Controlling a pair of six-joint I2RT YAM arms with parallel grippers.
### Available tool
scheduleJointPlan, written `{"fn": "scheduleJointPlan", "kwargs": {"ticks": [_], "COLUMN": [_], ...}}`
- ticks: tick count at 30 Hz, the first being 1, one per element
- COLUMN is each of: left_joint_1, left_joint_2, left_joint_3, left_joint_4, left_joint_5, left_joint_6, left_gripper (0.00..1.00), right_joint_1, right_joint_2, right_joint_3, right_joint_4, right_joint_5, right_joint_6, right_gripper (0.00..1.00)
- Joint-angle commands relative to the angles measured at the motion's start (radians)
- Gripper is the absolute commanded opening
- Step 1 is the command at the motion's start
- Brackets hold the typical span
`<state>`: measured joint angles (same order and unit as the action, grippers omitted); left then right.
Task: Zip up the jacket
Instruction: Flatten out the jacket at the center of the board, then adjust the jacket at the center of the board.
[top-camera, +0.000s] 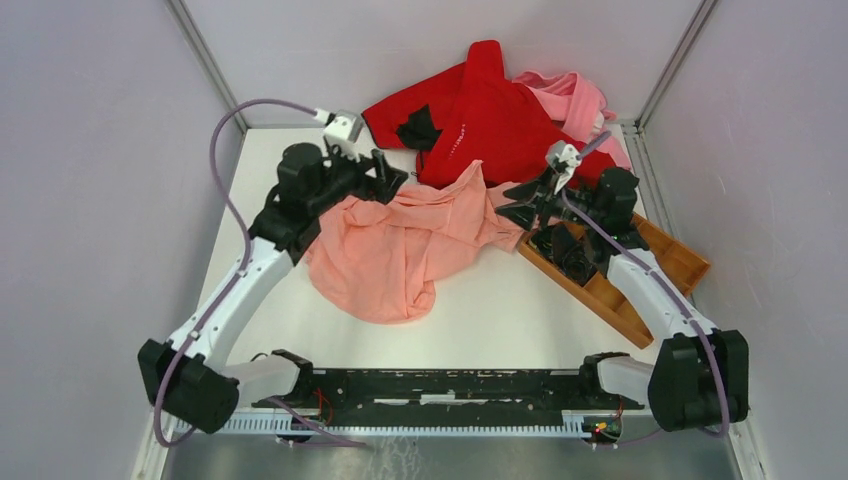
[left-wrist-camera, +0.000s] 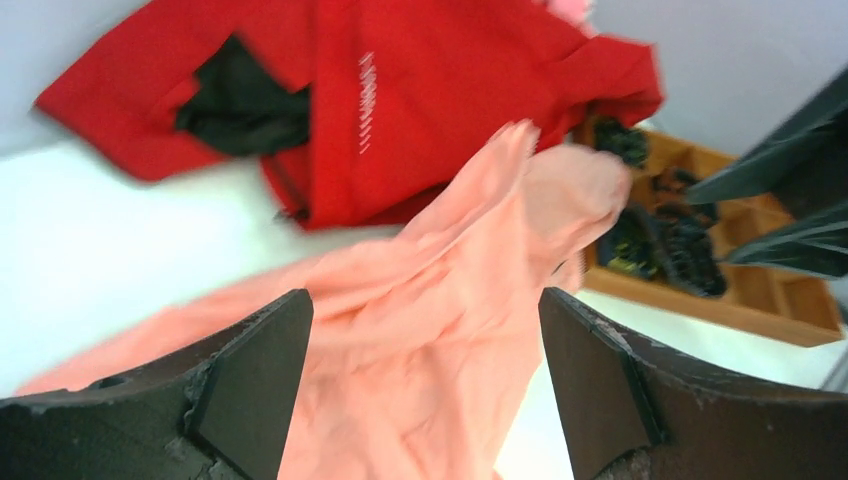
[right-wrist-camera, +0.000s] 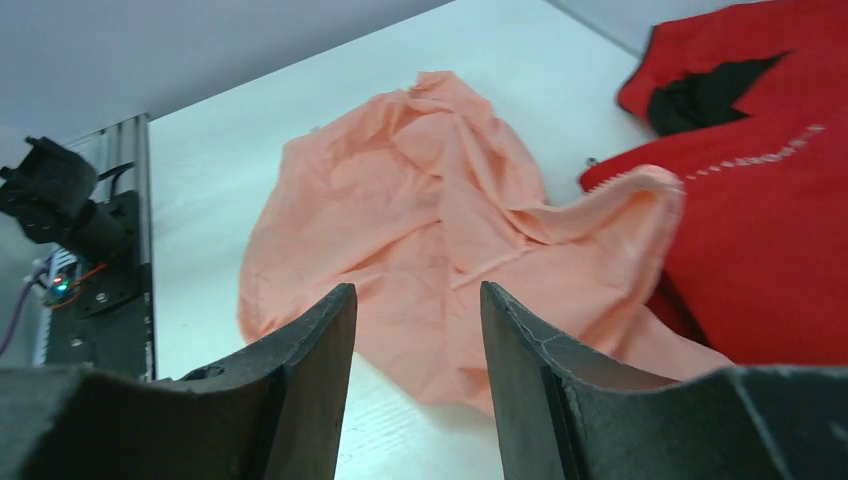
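Salmon-pink thin fabric: the jacket (top-camera: 400, 245) lies crumpled in a heap at mid-table, not laid flat. Its far right portion laps against the near edge of the red garment (top-camera: 480, 110). No zipper track, slider or front edge can be made out in any view, so whether it is zipped at all cannot be told.

Left gripper (top-camera: 385, 175): high above the jacket's back edge, near its middle, jaws wide apart, fabric beneath them but nothing clamped. Right gripper (top-camera: 520, 200): at the jacket's far right end, jaws parted, gap empty, no hold on anything.

Adjacent: a paler pink garment (top-camera: 580, 100) behind the red one; a wooden tray (top-camera: 685, 258) of dark items under the right arm; white table (top-camera: 500, 310).

Assessment: the work stands at the arranging stage, and zipping has not begun. The next move calls for a fresh grasp to spread the cloth and expose the front opening. One gripper must then pin the hem while the other takes the pull. Soft fabric will likely bunch unless it is held taut.
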<state>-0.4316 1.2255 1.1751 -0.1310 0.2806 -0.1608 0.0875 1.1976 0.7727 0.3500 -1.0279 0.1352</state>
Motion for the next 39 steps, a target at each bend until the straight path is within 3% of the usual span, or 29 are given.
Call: {"fn": "scheduleJointPlan", "kwargs": {"ticks": [1,7,11,16,22,28,31,39], "left_joint_1": [0.098,0.319,0.501,0.655,0.695,0.696,0.695,0.69], "left_joint_2": [-0.112,-0.145,-0.066,0.112,0.326,0.414,0.481,0.555], "left_joint_3": [-0.219,-0.37,-0.395,-0.361,-0.24,-0.18,-0.129,-0.079], "left_joint_4": [0.046,0.098,0.17,0.222,0.142,0.105,0.076,0.05], "left_joint_5": [-0.036,0.103,0.19,0.169,0.167,0.151,0.174,0.231], "left_joint_6": [-0.05,-0.187,-0.34,-0.496,-0.463,-0.361,-0.316,-0.264], "left_gripper": [0.91,0.91,0.91,0.89,0.75,0.75,0.7,0.66], "right_joint_1": [0.122,0.225,0.252,0.26,0.26,0.261,0.261,0.26], "right_joint_2": [0.034,0.159,0.185,0.192,0.202,0.213,0.206,0.116], "right_joint_3": [0.05,0.243,0.268,0.247,0.233,0.227,0.215,0.128], "right_joint_4": [0.01,-0.225,-0.236,-0.216,-0.197,-0.184,-0.175,-0.128], "right_joint_5": [0.107,0.33,0.425,0.463,0.459,0.438,0.431,0.425], "right_joint_6": [0.027,-0.001,0.025,0.049,0.061,0.079,0.086,0.05], "right_gripper": [0.55,0.59,0.6,0.6,0.6,0.6,0.61,0.62]}}
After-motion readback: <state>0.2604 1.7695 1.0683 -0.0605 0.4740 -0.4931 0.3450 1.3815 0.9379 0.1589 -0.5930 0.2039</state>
